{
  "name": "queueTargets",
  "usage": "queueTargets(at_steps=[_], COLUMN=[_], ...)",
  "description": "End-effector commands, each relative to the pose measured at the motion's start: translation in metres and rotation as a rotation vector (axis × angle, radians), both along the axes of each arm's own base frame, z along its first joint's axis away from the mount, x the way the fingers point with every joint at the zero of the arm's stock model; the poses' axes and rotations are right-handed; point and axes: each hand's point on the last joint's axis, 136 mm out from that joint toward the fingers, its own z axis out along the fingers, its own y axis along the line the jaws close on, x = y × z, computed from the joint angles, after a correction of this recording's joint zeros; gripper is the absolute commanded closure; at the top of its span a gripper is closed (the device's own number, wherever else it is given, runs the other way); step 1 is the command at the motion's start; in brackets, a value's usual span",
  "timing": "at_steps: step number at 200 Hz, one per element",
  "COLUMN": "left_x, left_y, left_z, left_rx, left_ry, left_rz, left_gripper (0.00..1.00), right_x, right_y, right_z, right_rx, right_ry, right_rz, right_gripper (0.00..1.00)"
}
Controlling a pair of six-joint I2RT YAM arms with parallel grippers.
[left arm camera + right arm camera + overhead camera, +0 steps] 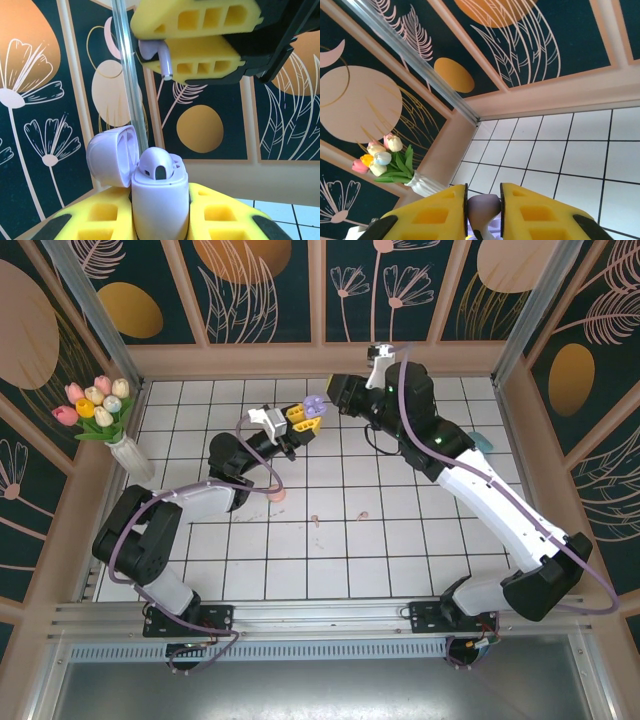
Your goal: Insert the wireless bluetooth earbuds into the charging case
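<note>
My left gripper (160, 217) is shut on the purple charging case (160, 200), held upright with its lid (107, 155) flipped open to the left. One purple earbud (156, 165) sits in the case. Just above it, my right gripper (192, 41) is shut on another purple earbud (159, 54), stem pointing down. The right wrist view has this earbud (481, 207) pinched between the yellow fingers (440, 212). From above, both grippers meet at the back middle, left gripper (300, 418) with the case (315, 404), right gripper (335, 388) beside it. Two small pinkish things (316, 520) (362, 514) lie on the tiles.
A vase of tulips (110, 430) stands at the left wall. A small pink object (278, 495) lies by the left arm, and a teal object (483, 440) by the right wall. Pillars and panelled walls enclose the white tiled floor (400, 550).
</note>
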Motion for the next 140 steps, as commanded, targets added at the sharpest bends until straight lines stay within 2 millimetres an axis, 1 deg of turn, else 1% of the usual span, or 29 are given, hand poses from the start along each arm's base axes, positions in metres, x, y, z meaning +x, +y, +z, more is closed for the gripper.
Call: queueTargets(at_steps=[1, 72, 140], left_x=[-0.002, 0.001, 0.001], left_y=[-0.005, -0.006, -0.006], left_z=[0.009, 0.010, 0.010], left_rx=[-0.009, -0.012, -0.015], left_ry=[-0.029, -0.028, -0.027], left_rz=[-0.025, -0.021, -0.019], left_gripper=[1.00, 1.00, 1.00], right_x=[0.000, 0.001, -0.002], right_y=[0.009, 0.022, 0.025], right_z=[0.004, -0.023, -0.032], right_rx=[0.011, 0.000, -0.002], right_ry=[-0.039, 0.008, 0.027], right_rz=[0.035, 0.064, 0.072], right_gripper=[0.77, 0.77, 0.77])
